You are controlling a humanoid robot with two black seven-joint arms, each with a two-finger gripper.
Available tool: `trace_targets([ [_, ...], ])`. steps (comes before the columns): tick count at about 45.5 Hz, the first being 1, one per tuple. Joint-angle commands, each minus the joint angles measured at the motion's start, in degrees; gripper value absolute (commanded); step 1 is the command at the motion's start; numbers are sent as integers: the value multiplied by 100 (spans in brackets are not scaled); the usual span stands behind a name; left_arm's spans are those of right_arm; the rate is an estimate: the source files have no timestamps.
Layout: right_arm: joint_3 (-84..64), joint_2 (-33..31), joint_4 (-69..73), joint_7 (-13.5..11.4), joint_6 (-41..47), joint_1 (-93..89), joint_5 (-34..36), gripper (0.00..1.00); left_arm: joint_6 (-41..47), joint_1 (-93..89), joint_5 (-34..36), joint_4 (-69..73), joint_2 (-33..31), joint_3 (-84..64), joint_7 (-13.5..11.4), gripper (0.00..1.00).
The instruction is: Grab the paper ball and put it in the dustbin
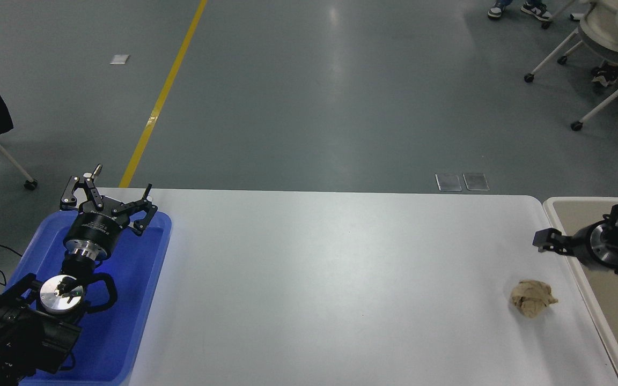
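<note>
Right now my right gripper hangs over the dustbin's left rim near its far end, pointing left toward the table; I cannot tell whether its jaws are open or closed from this angle; the paper ball lies loose on the white table, near its right edge, just beside the dustbin and nearer to me than the gripper, so I judge the pick has not begun; my left gripper is parked over the blue tray at the left, jaws spread wide and holding nothing (out of the way, I take it); beyond the table lie grey floor, a yellow line and wheeled chairs
</note>
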Motion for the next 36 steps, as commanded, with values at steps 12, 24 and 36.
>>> trace_targets([
  [12,369,164,-5,-7,-283,-625,-3,100,0,1,0,-2,1,0,-6,100],
  [24,378,358,-5,2,-388,-739,-3,100,0,1,0,-2,1,0,-6,100],
  [36,369,542,-5,2,-1021,-1012,-117,76,0,1,0,-2,1,0,3,100],
])
